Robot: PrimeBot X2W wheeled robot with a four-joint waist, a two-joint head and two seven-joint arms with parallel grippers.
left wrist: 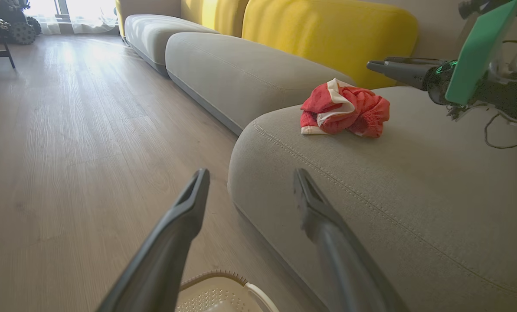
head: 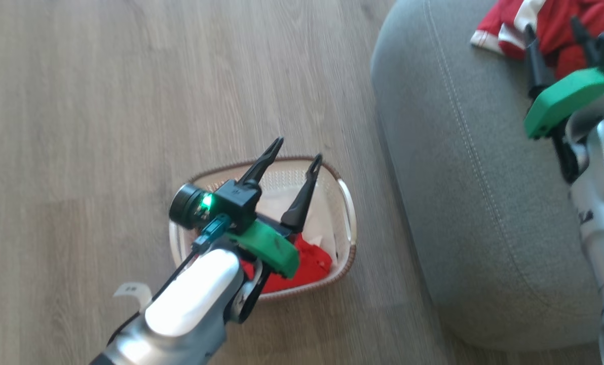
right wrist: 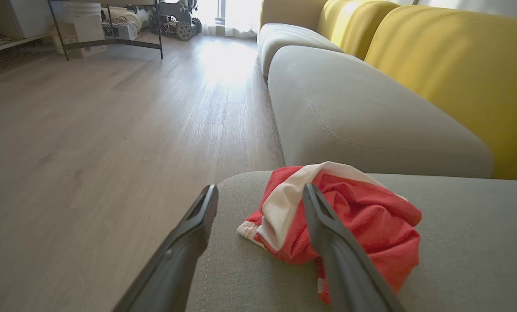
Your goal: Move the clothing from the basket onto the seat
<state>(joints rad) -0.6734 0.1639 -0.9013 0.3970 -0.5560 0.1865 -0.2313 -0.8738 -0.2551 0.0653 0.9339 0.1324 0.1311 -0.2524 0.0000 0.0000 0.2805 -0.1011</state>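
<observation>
The cream basket (head: pixel 343 188) stands on the floor left of the grey seat (head: pixel 459 177). Red clothing (head: pixel 313 261) and a white piece lie inside it. My left gripper (head: pixel 299 149) hovers open over the basket, holding nothing; in its wrist view the left gripper (left wrist: pixel 250 173) points past the basket's rim (left wrist: pixel 224 277) toward the seat (left wrist: pixel 371 186). A crumpled red and white garment (right wrist: pixel 358 212) lies on the seat (right wrist: pixel 458 242). My right gripper (right wrist: pixel 260 190) stands open just above and in front of it, apart from the cloth, as the garment (left wrist: pixel 343 110) and right fingers (left wrist: pixel 397 68) show.
Wooden floor (head: pixel 129 126) spreads to the left of the sofa. More grey cushions (right wrist: pixel 349 108) and yellow backrests (right wrist: pixel 458 65) line the sofa's far side. A metal-legged table (right wrist: pixel 111 39) and boxes stand far across the room.
</observation>
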